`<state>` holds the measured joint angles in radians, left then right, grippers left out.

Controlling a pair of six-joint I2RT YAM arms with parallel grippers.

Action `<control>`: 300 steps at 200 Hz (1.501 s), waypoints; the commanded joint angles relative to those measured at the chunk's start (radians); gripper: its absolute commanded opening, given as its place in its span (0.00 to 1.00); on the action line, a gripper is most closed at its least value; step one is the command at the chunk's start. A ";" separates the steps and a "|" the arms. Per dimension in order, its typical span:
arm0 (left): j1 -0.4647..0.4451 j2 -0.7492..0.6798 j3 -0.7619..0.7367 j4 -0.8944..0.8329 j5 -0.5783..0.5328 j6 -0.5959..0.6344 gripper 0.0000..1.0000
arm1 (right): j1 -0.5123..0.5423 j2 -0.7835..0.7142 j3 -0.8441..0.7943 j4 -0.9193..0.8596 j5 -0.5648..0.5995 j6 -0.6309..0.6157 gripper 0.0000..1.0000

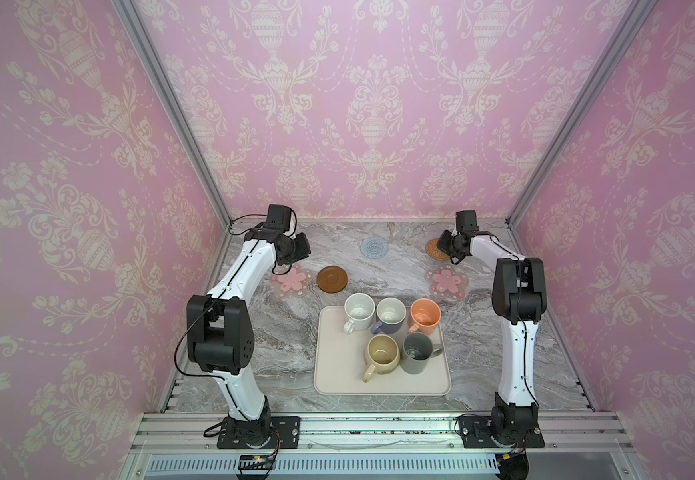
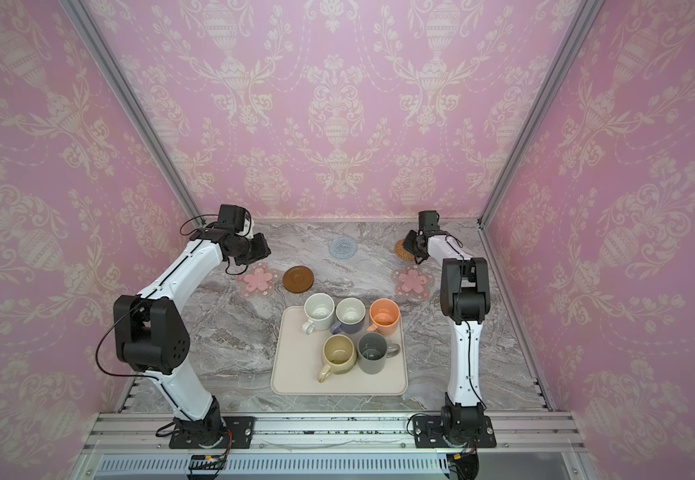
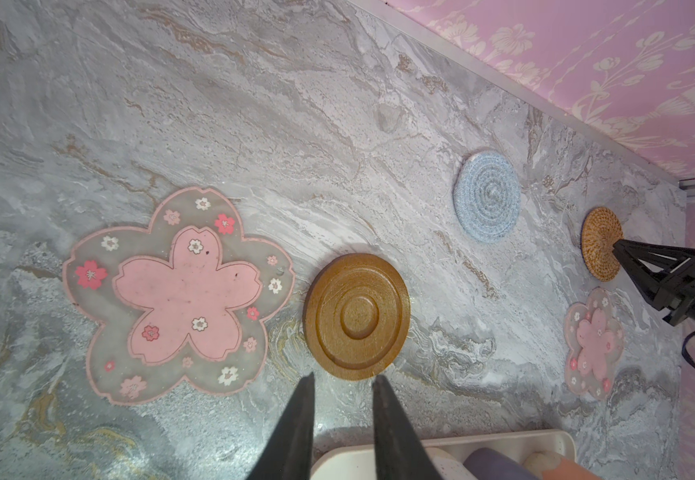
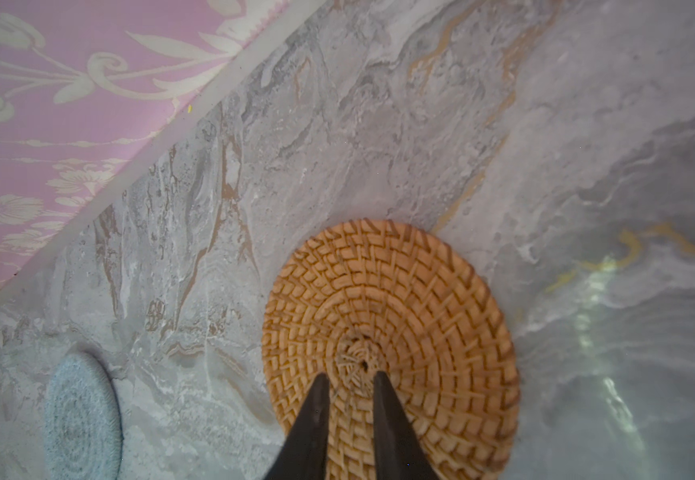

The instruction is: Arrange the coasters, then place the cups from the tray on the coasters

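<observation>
The left arm (image 1: 246, 266) reaches to the far left with its wrist bent down, and the left gripper (image 3: 343, 376) has its jaws a little apart and empty. The right arm (image 1: 488, 248) reaches to the far right, the right gripper (image 4: 350, 374) pointing down, its jaws drawn nearly together

Grey marble table (image 1: 287, 332). Pink damask walls (image 1: 374, 104) close it at 9, 12 and 3 o'clock, joined by aluminium posts (image 1: 171, 104). At 6 o'clock an aluminium rail (image 1: 379, 428), then a slotted duct (image 1: 337, 463).
</observation>
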<state>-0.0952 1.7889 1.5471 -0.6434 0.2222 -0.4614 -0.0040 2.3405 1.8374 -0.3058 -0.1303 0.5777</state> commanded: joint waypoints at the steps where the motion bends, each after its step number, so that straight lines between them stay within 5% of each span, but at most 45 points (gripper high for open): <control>1: 0.005 0.018 -0.004 0.012 0.009 -0.014 0.28 | 0.013 0.035 0.034 -0.049 0.007 0.014 0.22; 156: 0.023 -0.010 -0.036 0.021 0.019 -0.017 0.28 | 0.137 0.066 0.047 -0.158 -0.074 0.014 0.23; 300: 0.040 -0.060 -0.059 0.035 0.045 -0.033 0.29 | 0.229 -0.042 -0.143 -0.114 -0.159 0.073 0.23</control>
<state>-0.0650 1.7702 1.4998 -0.6094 0.2413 -0.4721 0.2047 2.3119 1.7607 -0.3130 -0.2649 0.6380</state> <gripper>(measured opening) 0.286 0.232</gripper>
